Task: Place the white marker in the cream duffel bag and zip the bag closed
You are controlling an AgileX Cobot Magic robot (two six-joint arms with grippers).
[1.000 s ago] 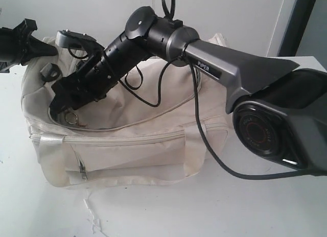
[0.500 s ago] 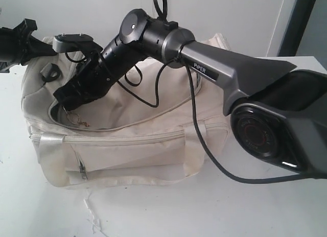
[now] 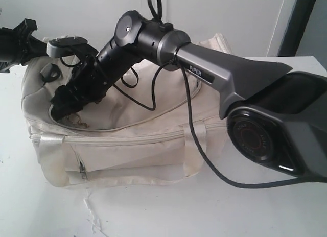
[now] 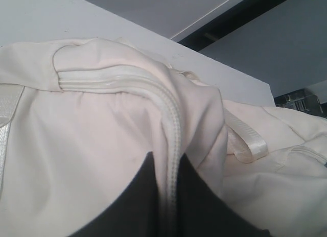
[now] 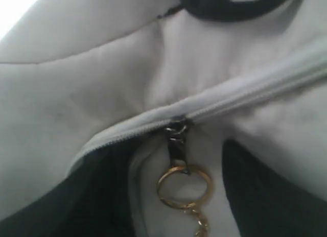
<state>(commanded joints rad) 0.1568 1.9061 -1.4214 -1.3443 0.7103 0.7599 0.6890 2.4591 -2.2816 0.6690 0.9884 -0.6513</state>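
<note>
Cream fabric fills every view: the cream duffel bag [image 3: 133,145] sits on the white table [image 3: 153,211] with its mouth open. The white marker shows in no view, so I can't tell if it's inside.

Key relation: the zip pull [image 5: 178,140] with its gold ring [image 5: 183,186] hangs just beyond the tips of the right gripper [image 3: 62,108], centred between them and untouched. The jaws look spread wide, with a dark finger either side of the pull, though that wrist view is blurry.

The zip track runs along the bag's length, from the pull toward the right end in the exterior view. The right arm is much nearer the pull. The left gripper [image 4: 167,201] is clamped on the bag's end seam, bracing it.

Next move, judged: close on the pull and drag it along the track.
</note>
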